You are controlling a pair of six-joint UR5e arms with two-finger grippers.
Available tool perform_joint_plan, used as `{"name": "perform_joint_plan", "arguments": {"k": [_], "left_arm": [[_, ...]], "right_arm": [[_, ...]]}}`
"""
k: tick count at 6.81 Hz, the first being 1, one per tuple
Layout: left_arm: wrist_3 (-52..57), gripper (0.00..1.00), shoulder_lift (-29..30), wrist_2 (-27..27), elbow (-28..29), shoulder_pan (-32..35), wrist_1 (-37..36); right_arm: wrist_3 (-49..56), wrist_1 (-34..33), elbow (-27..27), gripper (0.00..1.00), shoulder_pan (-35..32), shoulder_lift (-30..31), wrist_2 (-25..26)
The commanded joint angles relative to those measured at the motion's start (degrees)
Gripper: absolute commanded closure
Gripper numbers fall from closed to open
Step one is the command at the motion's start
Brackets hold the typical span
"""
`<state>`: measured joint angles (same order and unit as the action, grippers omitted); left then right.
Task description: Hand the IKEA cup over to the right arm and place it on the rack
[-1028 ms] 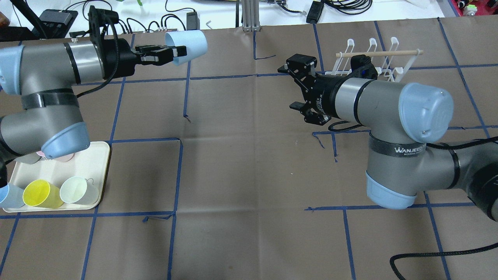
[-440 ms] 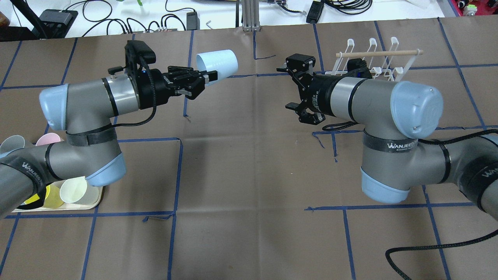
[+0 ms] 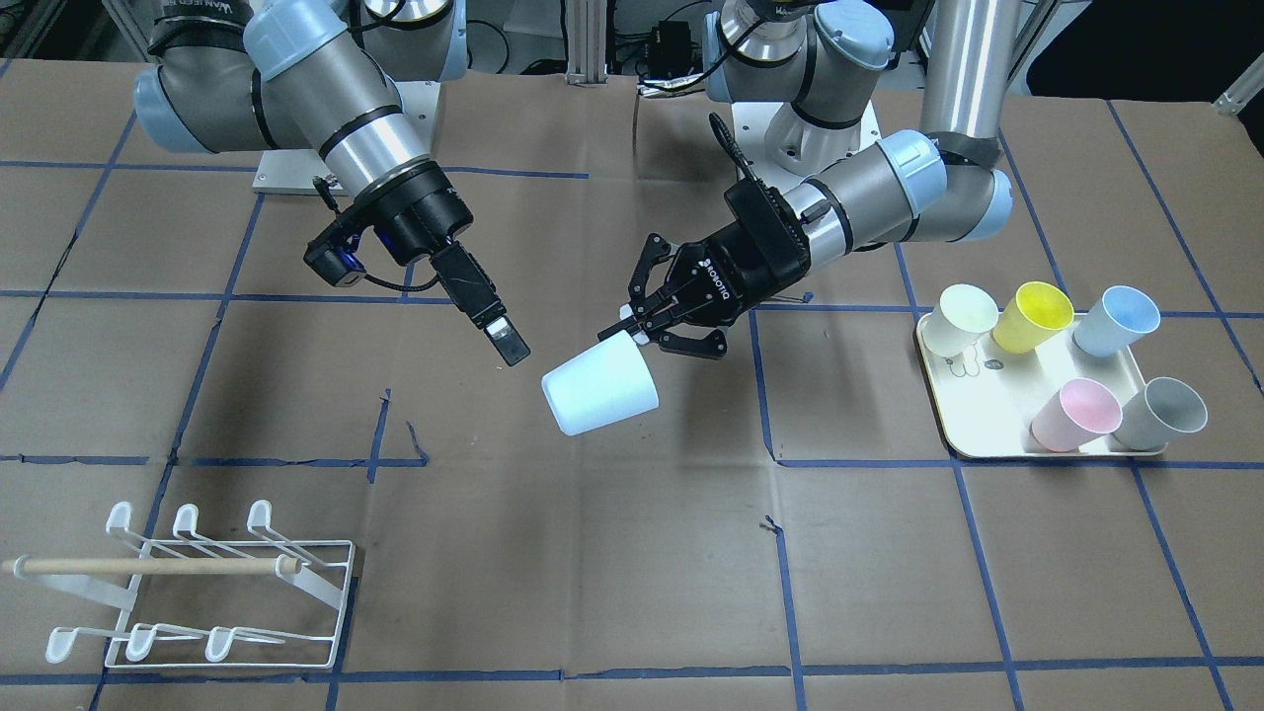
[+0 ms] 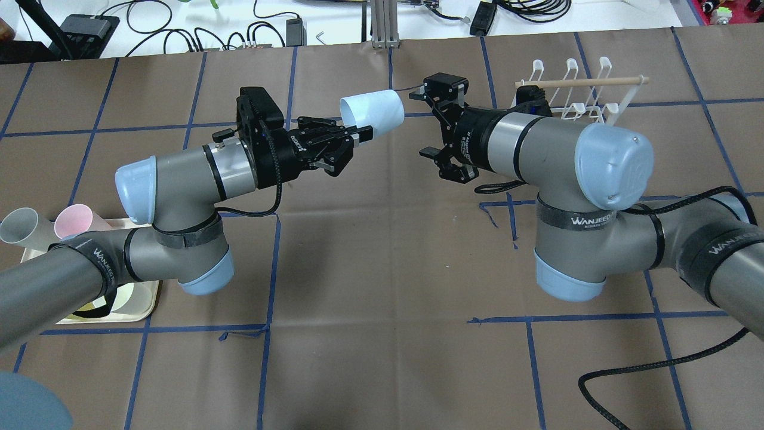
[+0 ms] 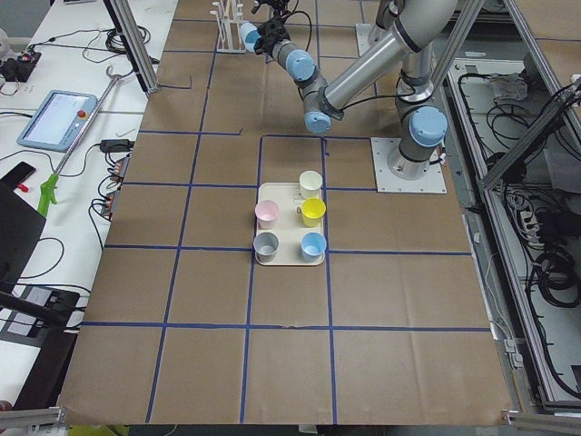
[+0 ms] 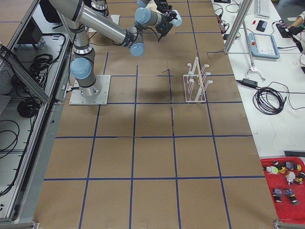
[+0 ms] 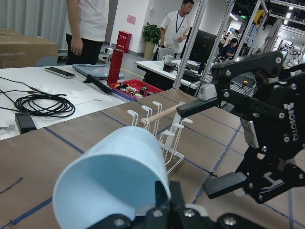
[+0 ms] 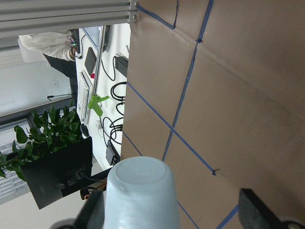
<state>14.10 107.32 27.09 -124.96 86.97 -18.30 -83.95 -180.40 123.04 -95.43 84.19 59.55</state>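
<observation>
Cup [image 4: 371, 110] hangs above the table [image 4: 382, 269], rim clamped in my left gripper [image 4: 357, 135], long axis sideways, base pointing at my right gripper [image 4: 431, 124], whose jaws stand open just beyond that base, in line with it

The pale-blue plastic cup [image 4: 373, 110] hangs tipped on its side over the table's [image 4: 382, 269] middle, rim pinched in my left pincer [image 4: 362, 134], base towards my silver-grey right arm [image 4: 537, 140]. The white wire rack [image 4: 579, 82] stands near the far edge, on my right.
</observation>
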Motion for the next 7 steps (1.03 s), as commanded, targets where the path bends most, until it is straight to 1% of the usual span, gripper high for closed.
{"name": "perform_joint_plan", "arguments": {"k": [1, 2, 5, 7], "left_arm": [[-0.57, 1.0, 0.08, -0.02, -0.02, 0.04, -0.68], [-0.65, 1.0, 0.08, -0.02, -0.02, 0.04, -0.68], [-0.65, 1.0, 0.08, -0.02, -0.02, 0.04, -0.68], [-0.74, 1.0, 0.08, -0.02, -0.02, 0.04, -0.68]], "right_arm": [[-1.56, -0.12, -2.53, 0.04, -1.33, -2.26, 0.04], [-1.65, -0.12, -3.94, 0.04, -2.56, -4.28, 0.13], [-1.65, 0.05, -5.88, 0.04, -3.01, -5.35, 0.39], [-1.65, 0.05, -7.55, 0.04, -3.53, -7.36, 0.3]]}}
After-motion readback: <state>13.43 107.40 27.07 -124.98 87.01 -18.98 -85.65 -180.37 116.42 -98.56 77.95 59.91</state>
